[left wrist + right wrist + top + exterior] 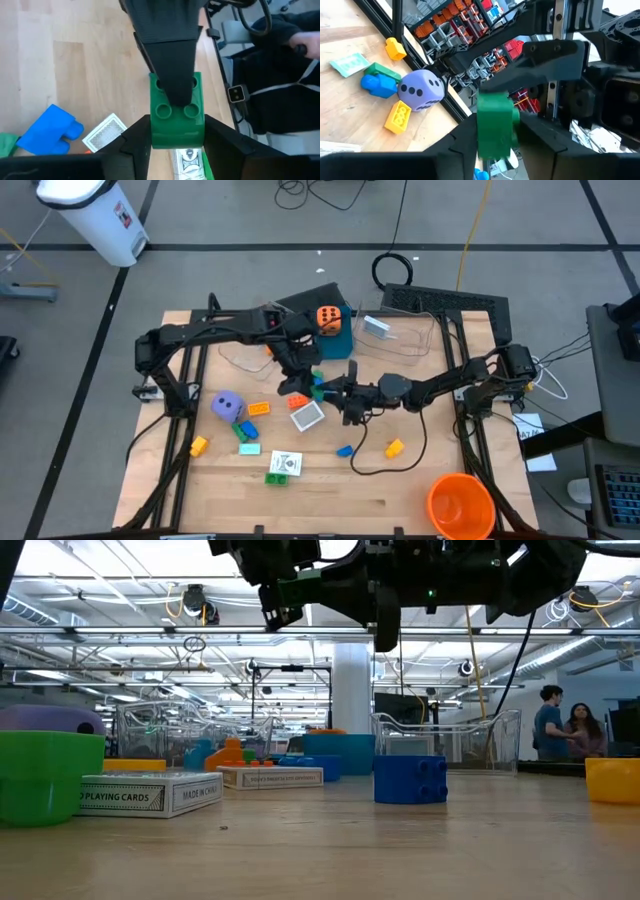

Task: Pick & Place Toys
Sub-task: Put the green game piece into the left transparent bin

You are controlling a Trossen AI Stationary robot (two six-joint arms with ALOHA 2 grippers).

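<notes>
A green studded brick (318,384) hangs above the middle of the table between both grippers. My left gripper (300,378) comes from the table's left and is shut on it; the brick shows between its fingers in the left wrist view (177,122). My right gripper (338,390) comes from the right and is shut on the same brick (495,125). On the table lie a purple die (228,405), white cards (307,414) (284,464) and loose yellow (394,447), blue (345,450) and orange (258,409) bricks. An orange die (328,317) sits on the blue box (338,335). My left gripper pinches the green brick's two opposite side walls (154,131) between its two fingers. The brick is lifted clear of the table, its studs facing the wrist camera. My right gripper holds the same brick from the opposite side. One finger (174,75) lies flat over the studded face; the other is hidden behind the brick. In its own wrist view the brick's edge (483,131) stands between the two fingers.
Clear plastic tubs (405,338) (245,356) stand at the far side beside the blue box. A big orange cup (460,505) stands at the near right corner. More bricks (244,430) (198,445) lie left of centre. People stand in the room behind (560,730).
</notes>
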